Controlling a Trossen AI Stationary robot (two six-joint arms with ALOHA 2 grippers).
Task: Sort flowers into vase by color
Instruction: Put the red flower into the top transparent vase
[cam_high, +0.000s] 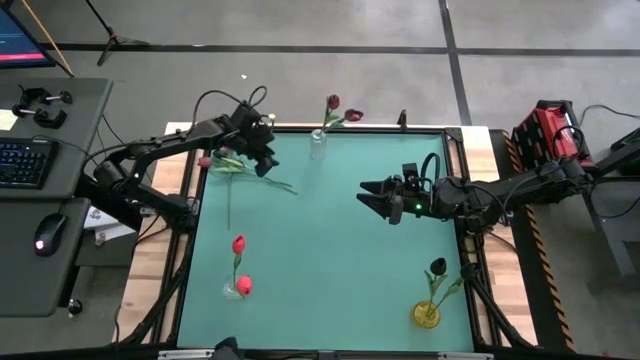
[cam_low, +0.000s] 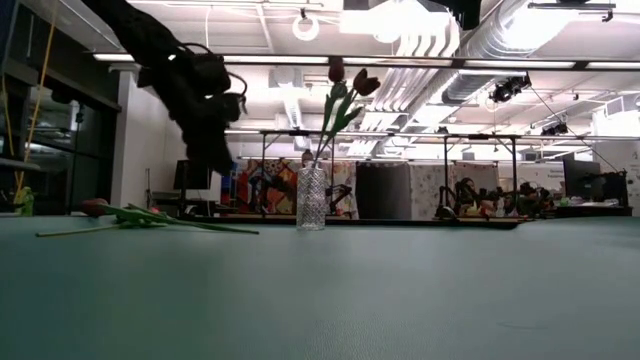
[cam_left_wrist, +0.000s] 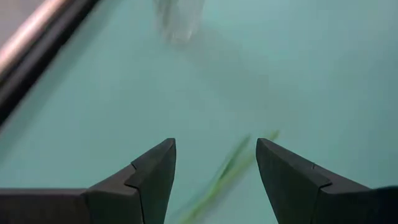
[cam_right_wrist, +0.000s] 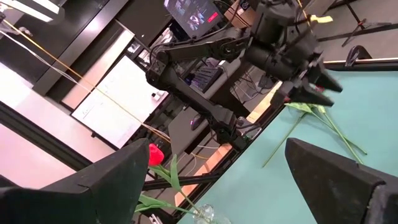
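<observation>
Loose flowers (cam_high: 232, 166) lie flat on the teal mat near its far-left corner, with a pinkish head (cam_high: 205, 160) and long green stems; the low view shows them too (cam_low: 140, 216). My left gripper (cam_high: 266, 160) hovers open just above their stem ends (cam_left_wrist: 225, 173), fingers to either side and not touching. A clear glass vase (cam_high: 318, 146) at the far edge holds dark maroon flowers (cam_high: 342, 110). A small vase (cam_high: 236, 289) near the left holds red flowers (cam_high: 239, 245). A yellow vase (cam_high: 427, 314) near the right holds a near-black flower (cam_high: 437, 266). My right gripper (cam_high: 363, 195) waits open over mid-table.
The mat's black frame (cam_high: 197, 200) runs close beside the loose flowers. A desk with keyboard and mouse (cam_high: 45, 235) stands left of the table. Bare mat (cam_high: 330, 260) lies between the three vases.
</observation>
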